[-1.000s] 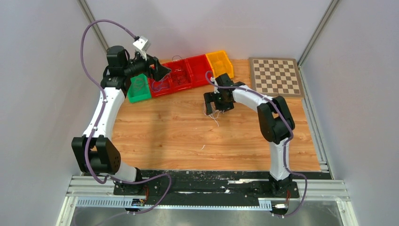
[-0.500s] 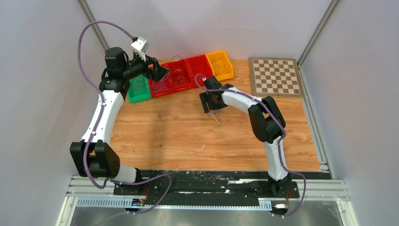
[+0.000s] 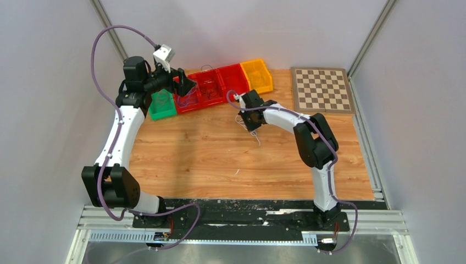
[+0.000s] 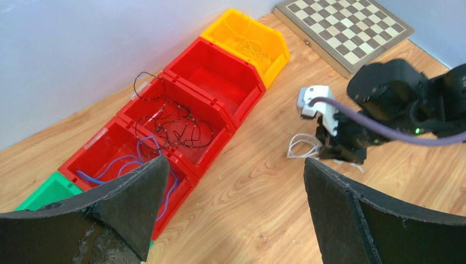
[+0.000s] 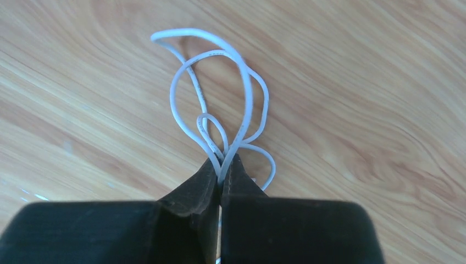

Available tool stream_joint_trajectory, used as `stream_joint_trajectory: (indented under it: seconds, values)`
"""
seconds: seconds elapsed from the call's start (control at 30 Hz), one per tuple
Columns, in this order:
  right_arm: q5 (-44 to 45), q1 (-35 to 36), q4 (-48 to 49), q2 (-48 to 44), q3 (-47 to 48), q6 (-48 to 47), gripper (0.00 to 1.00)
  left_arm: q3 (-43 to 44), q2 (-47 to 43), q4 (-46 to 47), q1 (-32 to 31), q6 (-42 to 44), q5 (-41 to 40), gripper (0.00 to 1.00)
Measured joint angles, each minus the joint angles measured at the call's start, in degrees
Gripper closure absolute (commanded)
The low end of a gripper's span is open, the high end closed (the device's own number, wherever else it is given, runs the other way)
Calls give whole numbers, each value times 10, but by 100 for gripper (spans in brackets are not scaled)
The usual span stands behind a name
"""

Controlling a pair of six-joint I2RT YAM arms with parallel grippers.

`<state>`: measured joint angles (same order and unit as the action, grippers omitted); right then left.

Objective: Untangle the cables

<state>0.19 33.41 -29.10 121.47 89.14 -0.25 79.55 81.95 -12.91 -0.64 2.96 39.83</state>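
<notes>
Pinching the looped white cable on the wooden table, the right gripper is clamped tight (a black cable sits in a red bin); the left gripper hangs spread wide.

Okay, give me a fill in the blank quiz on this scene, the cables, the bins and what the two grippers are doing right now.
1. The cable pinched in the right gripper is ____ in colour.
2. The left gripper has its jaws ____.
3. The bin holding the black cable is ____.
4. The chessboard lies on the robot's ____ side.

Missing words: white; open; red; right.
</notes>
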Motion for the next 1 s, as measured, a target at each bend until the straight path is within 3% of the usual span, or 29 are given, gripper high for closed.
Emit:
stream_joint_trajectory:
  seconds: [0.27, 0.5, 0.9, 1.0]
  values:
    - [-48, -100, -47, -117, -57, -101, 100, 0, 0, -16, 0, -16, 0, 0]
    - [-123, -122, -41, -223, -11, -140, 100, -38, -23, 16, 0, -76, -24, 0]
    - [-209, -115, 5, -127, 215, -104, 100, -47, -38, 15, 24, -97, -61, 0]
    - [-218, -113, 19, -110, 235, -88, 100, -36, -28, 1, 39, -108, -70, 10]
